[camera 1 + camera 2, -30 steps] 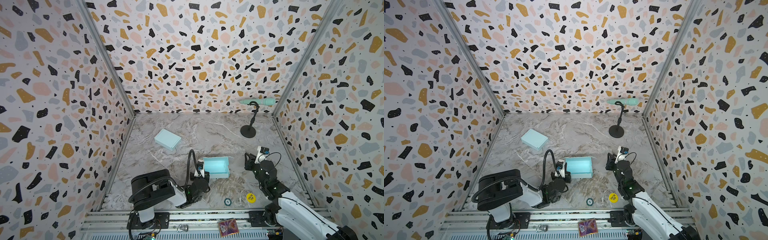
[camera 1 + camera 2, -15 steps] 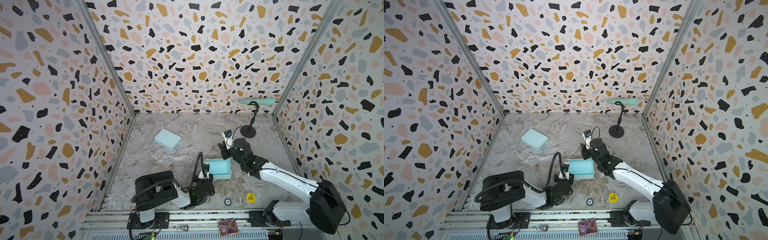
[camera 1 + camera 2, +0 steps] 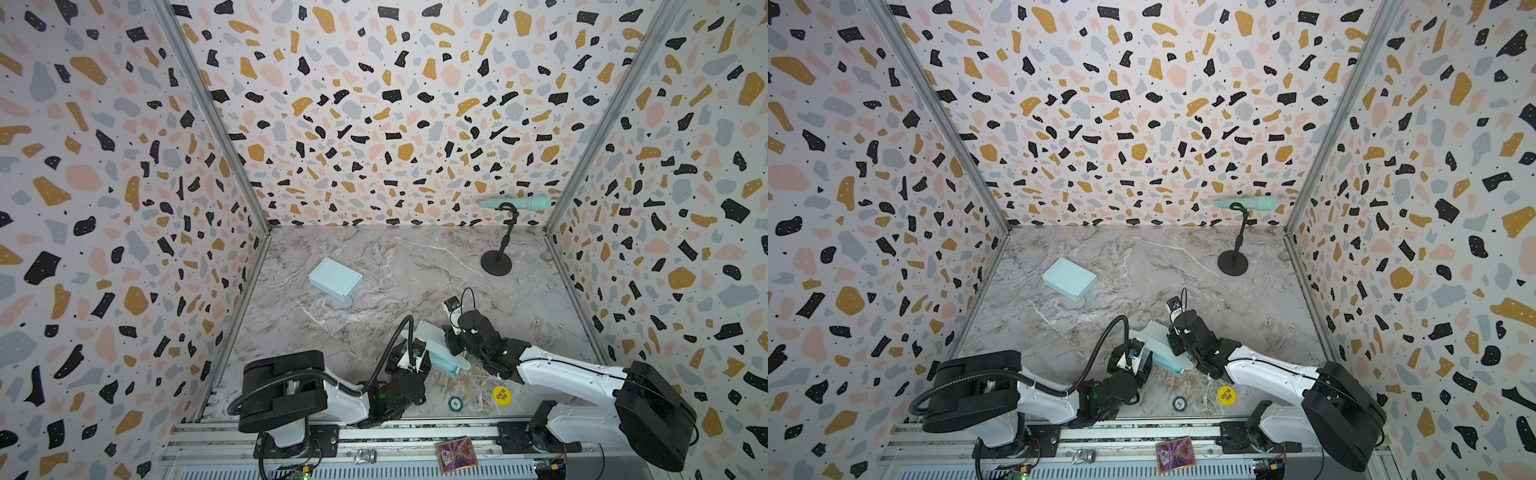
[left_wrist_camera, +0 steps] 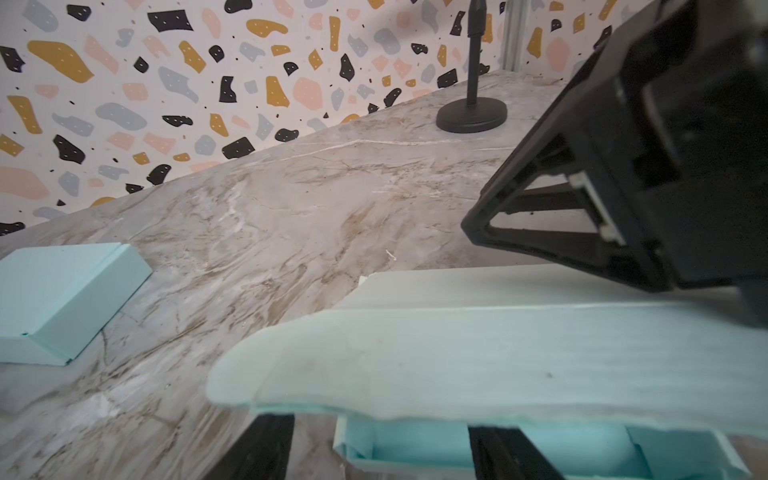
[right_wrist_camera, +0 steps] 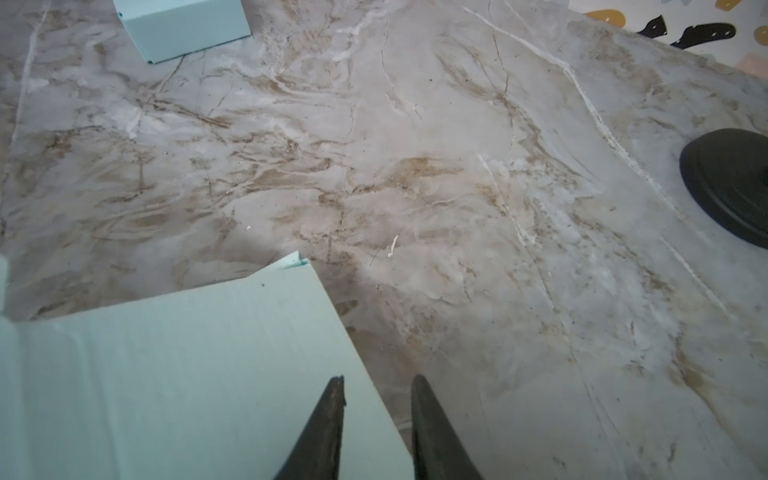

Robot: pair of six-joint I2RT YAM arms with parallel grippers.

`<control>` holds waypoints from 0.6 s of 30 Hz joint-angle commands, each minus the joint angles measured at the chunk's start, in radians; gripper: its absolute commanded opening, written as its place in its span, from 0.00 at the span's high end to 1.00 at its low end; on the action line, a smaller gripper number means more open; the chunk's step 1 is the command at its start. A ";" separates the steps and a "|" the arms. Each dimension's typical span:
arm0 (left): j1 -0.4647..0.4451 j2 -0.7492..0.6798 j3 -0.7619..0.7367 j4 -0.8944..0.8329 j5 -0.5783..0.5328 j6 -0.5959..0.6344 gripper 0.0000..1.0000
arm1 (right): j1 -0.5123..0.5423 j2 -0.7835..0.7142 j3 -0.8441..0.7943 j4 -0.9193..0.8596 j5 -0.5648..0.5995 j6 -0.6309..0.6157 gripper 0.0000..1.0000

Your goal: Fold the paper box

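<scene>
While the left gripper (image 4: 382, 446) stands released at the paper box (image 3: 446, 363) near the counter's (image 3: 395, 266) front edge, the right gripper (image 5: 378, 399) — jaws slightly parted, straddling the lid's (image 5: 187, 374) edge — should press that lid down evenly, flap tucking inside.

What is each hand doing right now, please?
Left hand: open, holding nothing.
Right hand: narrowly open, straddling an edge of the paper box, not clamped.

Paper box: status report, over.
Left gripper open beside paper box. Right gripper fingers slightly apart astride raised lid edge. Lid not closed. Folded box well clear.
</scene>
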 commanded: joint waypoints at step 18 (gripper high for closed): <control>0.344 -0.457 0.165 -0.627 0.472 -0.353 0.11 | 0.127 0.054 -0.093 0.168 0.129 0.065 0.70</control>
